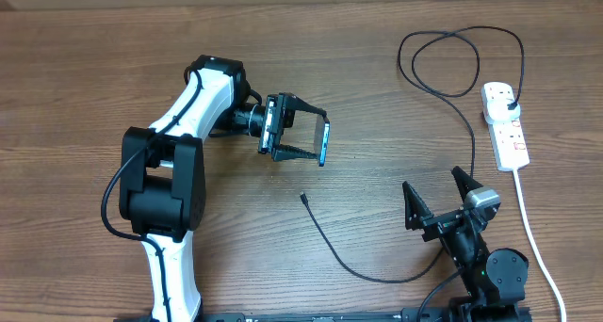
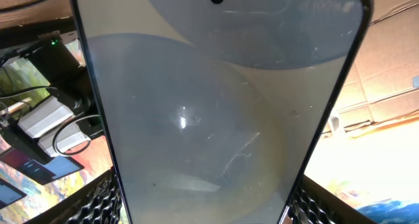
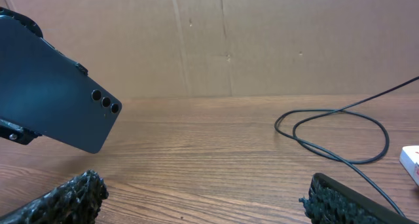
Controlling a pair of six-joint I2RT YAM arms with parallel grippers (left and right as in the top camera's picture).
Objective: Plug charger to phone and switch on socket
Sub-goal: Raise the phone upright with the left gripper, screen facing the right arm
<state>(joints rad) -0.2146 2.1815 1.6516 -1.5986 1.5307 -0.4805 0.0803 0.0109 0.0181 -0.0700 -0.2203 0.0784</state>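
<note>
My left gripper [image 1: 318,139] is shut on the phone [image 1: 323,141] and holds it edge-on above the table. In the left wrist view the phone [image 2: 216,106] fills the frame, screen toward the camera, between the two fingers. In the right wrist view its dark back with three lenses [image 3: 59,99] shows at the left. The charger [image 1: 443,115] is a thin black cable; its connector tip [image 1: 303,198] lies free on the table below the phone, and its plug [image 1: 510,104] sits in the socket [image 1: 506,124] at the right. My right gripper [image 1: 435,198] is open and empty, near the front.
The socket's thick white cord [image 1: 532,233] runs down the right side toward the front edge. The charger loops behind the socket [image 3: 334,129] and curves past the right arm's base. A cardboard wall [image 3: 262,40] stands behind the table.
</note>
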